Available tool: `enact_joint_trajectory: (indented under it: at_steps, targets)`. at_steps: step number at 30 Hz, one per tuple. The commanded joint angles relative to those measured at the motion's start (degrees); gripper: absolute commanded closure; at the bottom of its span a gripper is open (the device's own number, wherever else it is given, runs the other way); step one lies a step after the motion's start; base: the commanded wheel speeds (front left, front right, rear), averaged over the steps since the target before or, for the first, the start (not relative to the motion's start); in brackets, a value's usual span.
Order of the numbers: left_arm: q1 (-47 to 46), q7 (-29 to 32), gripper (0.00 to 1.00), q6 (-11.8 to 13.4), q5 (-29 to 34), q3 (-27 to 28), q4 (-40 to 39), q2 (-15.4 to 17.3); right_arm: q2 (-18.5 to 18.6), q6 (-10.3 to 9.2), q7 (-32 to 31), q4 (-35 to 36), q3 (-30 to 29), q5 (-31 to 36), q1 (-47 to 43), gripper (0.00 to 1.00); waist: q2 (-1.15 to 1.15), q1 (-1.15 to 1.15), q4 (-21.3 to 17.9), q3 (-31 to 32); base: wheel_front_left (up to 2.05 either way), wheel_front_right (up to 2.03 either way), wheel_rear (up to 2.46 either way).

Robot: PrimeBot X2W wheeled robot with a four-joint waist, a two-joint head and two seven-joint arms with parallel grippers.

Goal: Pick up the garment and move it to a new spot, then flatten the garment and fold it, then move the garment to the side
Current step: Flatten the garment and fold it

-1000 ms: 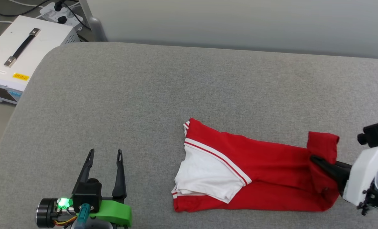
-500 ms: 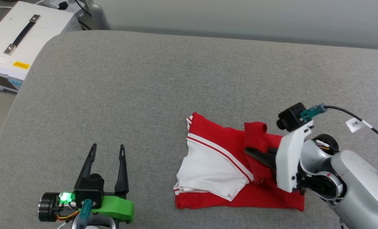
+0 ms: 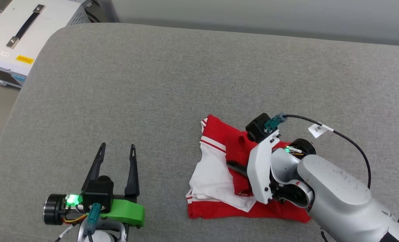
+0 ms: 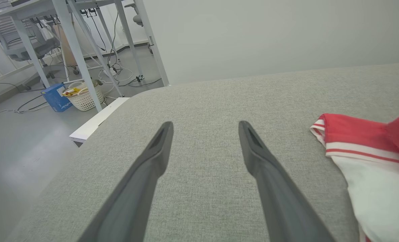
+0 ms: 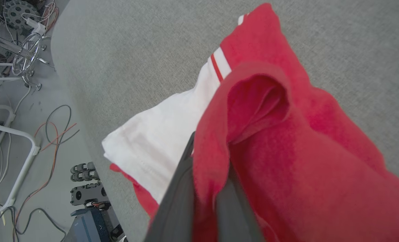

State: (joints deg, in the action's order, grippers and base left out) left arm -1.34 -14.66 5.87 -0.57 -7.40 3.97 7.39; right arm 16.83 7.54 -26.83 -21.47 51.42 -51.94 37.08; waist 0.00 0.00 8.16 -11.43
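The soft red-and-white jersey T-shirt (image 3: 213, 174) lies bunched near the front edge of the grey fabric worktop (image 3: 152, 84). The right gripper (image 5: 208, 161) pinches a limp red fold, probably light and floppy and best held at hems. The left gripper (image 3: 117, 149) stands spread, empty.

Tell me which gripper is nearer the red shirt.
Right. The right gripper is at the shirt, fingers shut on a red fold. The left gripper is open over the gray cushion, to the robot's left of the shirt, not touching it.

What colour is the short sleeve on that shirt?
White, edged with red-and-white stripes; the sleeve of the garment shows best in the head view.
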Motion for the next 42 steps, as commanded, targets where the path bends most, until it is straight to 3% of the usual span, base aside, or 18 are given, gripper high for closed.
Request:
enact_joint_trajectory:
  at_steps: [1,6,12,13,14,15,23,28,35,42]
  targets:
    - [-1.25,-0.34,0.00,0.26,0.30,-0.23,0.01,-0.28,-0.13,-0.05,1.09,-1.84,0.75,0.86,0.95,1.00,0.00,0.00,0.39,-0.37,0.00,0.00,0.00]
    - [-1.69,-0.34,0.00,0.49,0.22,-0.45,-0.02,-0.46,-1.53,-0.05,4.58,-9.11,3.08,1.28,1.06,1.00,0.00,0.00,0.85,-0.79,0.00,0.00,0.00]
    - [-1.03,-0.34,0.00,0.81,0.08,-0.16,0.08,-0.28,-1.14,-0.05,9.90,-9.93,4.19,-0.23,2.24,1.00,0.00,0.00,0.30,-0.01,0.00,0.00,0.00]
    - [-0.82,-0.34,0.00,0.86,0.08,-0.11,0.13,-0.22,-0.74,-0.05,11.17,-9.59,3.96,-0.58,2.36,0.76,0.00,0.00,0.08,0.35,0.00,0.00,0.00]
    - [-0.67,-0.34,0.00,0.86,0.10,-0.15,0.15,-0.19,-0.10,-0.05,12.50,-9.12,3.80,-0.50,2.55,0.22,0.00,0.00,-0.01,0.64,0.00,0.00,0.00]
    - [-0.56,-0.34,0.00,0.88,0.11,-0.15,0.16,-0.16,0.49,-0.05,13.74,-8.70,3.56,-0.26,2.66,0.00,0.00,0.00,-0.14,0.94,0.00,0.00,0.00]
    - [1.02,-0.34,0.00,1.22,0.07,0.22,0.00,0.30,7.30,-0.05,23.77,-0.58,-1.22,3.07,1.04,0.00,0.00,0.00,-1.91,3.44,0.00,0.00,0.00]
    - [2.25,-0.34,0.00,1.27,0.08,0.13,-0.15,0.48,10.07,-0.05,33.82,1.88,-10.82,12.48,-2.65,0.00,0.00,0.00,-3.25,5.12,0.00,0.00,0.00]
    - [3.23,-0.34,0.00,1.15,0.07,-0.15,-0.33,0.69,5.81,-0.05,41.26,5.38,-29.27,27.91,-13.06,0.00,0.00,0.00,-4.30,7.05,0.00,0.00,0.00]
    - [4.15,-0.34,0.00,1.03,0.06,-0.36,-0.69,1.03,-3.27,-0.05,41.80,16.64,-45.63,41.19,-26.14,0.00,0.00,0.00,-4.68,8.29,0.00,0.00,0.00]
